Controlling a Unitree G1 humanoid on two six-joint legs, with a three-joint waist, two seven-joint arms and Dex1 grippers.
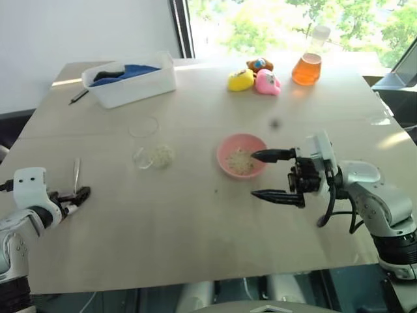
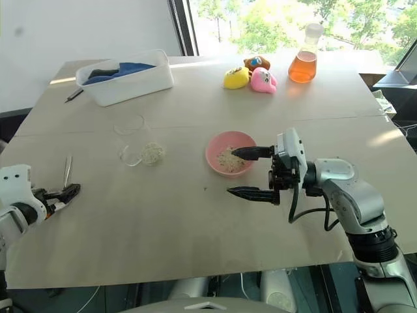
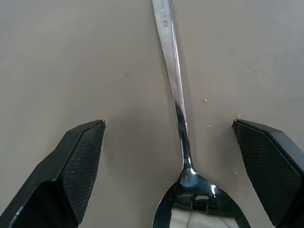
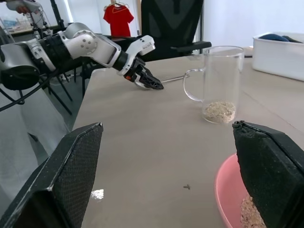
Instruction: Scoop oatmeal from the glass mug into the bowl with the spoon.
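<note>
The spoon [image 3: 173, 80] lies flat on the table near its left edge, its head toward my left gripper [image 3: 168, 123]. That gripper is open, with a finger on each side of the spoon's neck and neither touching it. The glass mug [image 4: 218, 71] stands upright at mid-table with oatmeal [image 1: 161, 156] in its bottom. To its right is the pink bowl [image 1: 241, 155], which also holds some oatmeal. My right gripper [image 1: 254, 175] hovers open and empty at the bowl's right rim, pointing left.
A white tub [image 1: 130, 81] with blue cloth stands at the back left, a pen [image 1: 78, 96] beside it. Toy figures [image 1: 254, 79] and a flask of orange liquid [image 1: 307, 65] stand at the back right. A few crumbs lie near the spoon.
</note>
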